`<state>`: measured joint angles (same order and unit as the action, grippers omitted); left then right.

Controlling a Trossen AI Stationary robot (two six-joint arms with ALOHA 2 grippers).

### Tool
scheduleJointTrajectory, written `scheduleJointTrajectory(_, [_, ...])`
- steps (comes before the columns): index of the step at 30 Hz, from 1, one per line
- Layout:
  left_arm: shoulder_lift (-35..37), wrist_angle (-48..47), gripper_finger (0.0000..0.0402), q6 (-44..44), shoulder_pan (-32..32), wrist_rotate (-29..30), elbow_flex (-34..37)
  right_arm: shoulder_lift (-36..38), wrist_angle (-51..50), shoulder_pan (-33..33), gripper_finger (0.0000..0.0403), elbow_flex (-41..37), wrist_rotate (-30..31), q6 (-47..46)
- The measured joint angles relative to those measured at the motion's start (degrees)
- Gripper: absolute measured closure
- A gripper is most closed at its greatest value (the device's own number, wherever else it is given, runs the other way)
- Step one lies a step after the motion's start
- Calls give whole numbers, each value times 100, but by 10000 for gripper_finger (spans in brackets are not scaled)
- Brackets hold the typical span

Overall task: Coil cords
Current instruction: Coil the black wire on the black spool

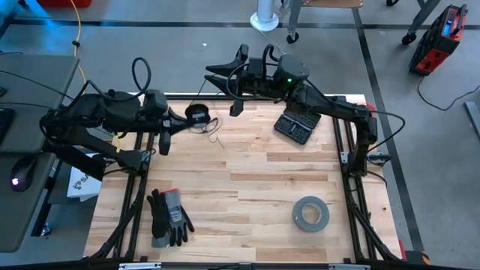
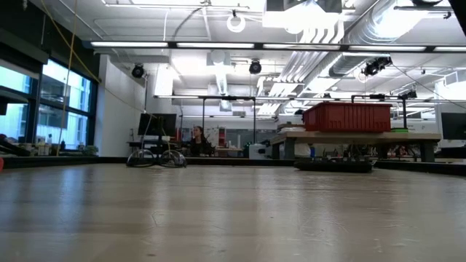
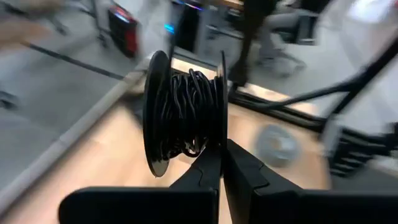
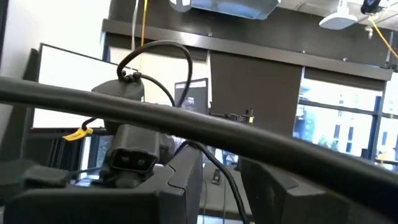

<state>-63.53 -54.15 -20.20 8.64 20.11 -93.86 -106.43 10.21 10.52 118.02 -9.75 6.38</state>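
The small black spool, wound with thin dark cord, is in my left gripper, which is shut on it near the table's far left. From the spool loose thin cord trails onto the wood, and a strand rises toward my right gripper. That gripper hangs beyond the table's far edge and points left and slightly up. Its fingers stand apart, with a thin strand running between them. Neither arm shows in the low view. My left gripper pinches the rim of one spool flange between its two fingertips. The spool stands on edge beyond the fingertips with its axis about level, and appears clear of the table. My right gripper has the strand between its fingers; whether a finger touches it, I cannot tell.
A grey tape roll lies near right and a pair of black gloves near left. An open black bit case sits at the far right. A yellow cable hangs beyond the far left corner. A person sits far off.
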Motion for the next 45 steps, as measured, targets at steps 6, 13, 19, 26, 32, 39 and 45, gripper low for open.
scheduleJointTrajectory(6, [22, 85, 401, 1289, 0, 1297, -4, 193, -352, 0, 304, 0, 235, 8])
scheduleJointTrajectory(13, [-50, 828, 401, 2149, 0, 1085, -7, 207, -385, -2, 304, 0, 325, -10])
scheduleJointTrajectory(19, [-136, 903, 401, 2388, -48, 1153, -7, 212, -456, -4, 306, 0, 328, -11])
scheduleJointTrajectory(26, [96, 961, 401, 2359, -3, 1240, -7, 370, -873, -4, 338, 0, 654, 4])
scheduleJointTrajectory(32, [310, 1500, 401, 2430, 0, 1366, -11, 465, -1066, -18, 346, 0, 954, -57])
scheduleJointTrajectory(39, [391, 1942, 401, 2644, 0, 1363, -13, 465, -1358, -39, 322, 0, 1088, -208])
scheduleJointTrajectory(45, [393, 2071, 401, 2346, 0, 1355, -15, 463, -1536, -44, 307, 0, 1040, -648])
